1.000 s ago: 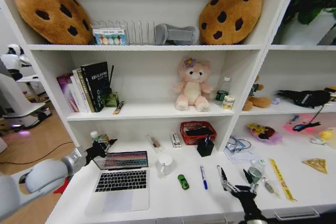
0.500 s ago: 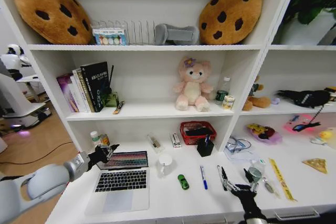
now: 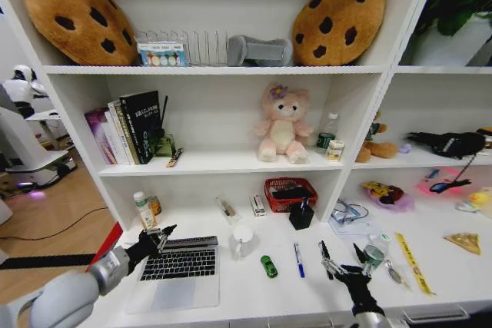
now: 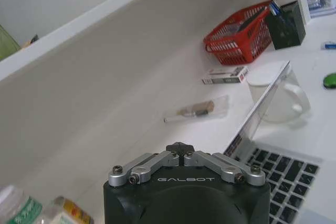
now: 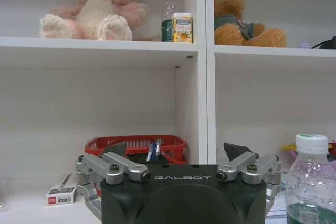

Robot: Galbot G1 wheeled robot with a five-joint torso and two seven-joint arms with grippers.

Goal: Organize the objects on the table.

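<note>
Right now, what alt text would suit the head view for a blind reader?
The left gripper pushes the silver laptop lid nearly shut on a white desk. The right gripper, open, hovers near a blue pen; white cup and shelves behind.

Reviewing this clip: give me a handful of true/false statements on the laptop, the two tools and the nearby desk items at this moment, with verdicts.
1. The laptop lid is tilted well down toward the keyboard. True.
2. The left tool is at the lid's left back corner. True.
3. The right tool grips the blue pen. False: its fingers are spread and empty, and the pen lies on the table beside it.
4. The white cup stands inside the red basket. False: it stands on the table just right of the laptop.
5. The green toy lies between the laptop and the blue pen. True.
</note>
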